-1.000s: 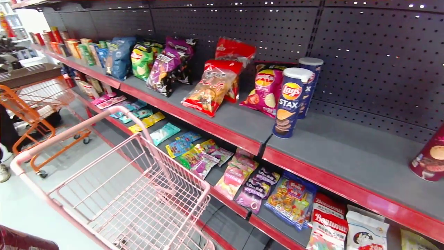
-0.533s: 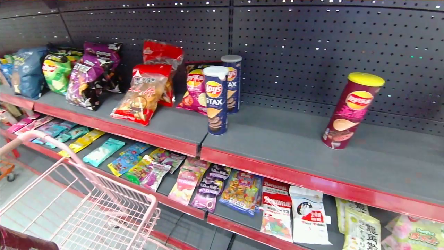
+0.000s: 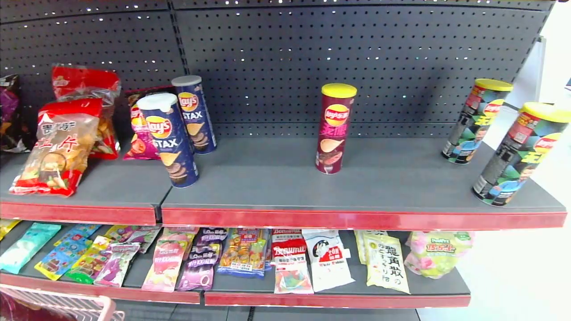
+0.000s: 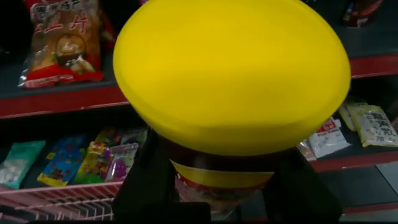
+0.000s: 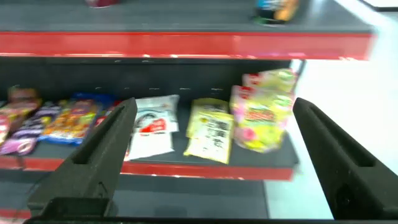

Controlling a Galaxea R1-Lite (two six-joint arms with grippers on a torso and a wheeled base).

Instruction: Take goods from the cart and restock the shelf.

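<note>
My left gripper (image 4: 224, 190) is shut on a maroon chips can (image 4: 221, 180) with a broad yellow lid (image 4: 231, 68); its dark fingers (image 4: 146, 183) press both sides of the can below the lid. The right gripper (image 5: 214, 155) is open, its two black fingers (image 5: 93, 162) spread wide with nothing between them, facing the lower shelf. A matching maroon can (image 3: 334, 128) stands upright on the grey upper shelf (image 3: 357, 191). A corner of the pink cart (image 3: 67, 305) shows at the bottom left of the head view.
Two blue cans (image 3: 168, 139) stand left of the maroon one, two dark patterned cans (image 3: 517, 154) at the shelf's right end. Snack bags (image 3: 58, 147) lie at far left. Flat packets (image 3: 328, 258) fill the lower shelf (image 3: 339, 299). Bare shelf lies either side of the maroon can.
The head camera has swung to the right along the shelf. The cart has nearly left the picture and the shelf's right end with its two patterned cans has come into view.
</note>
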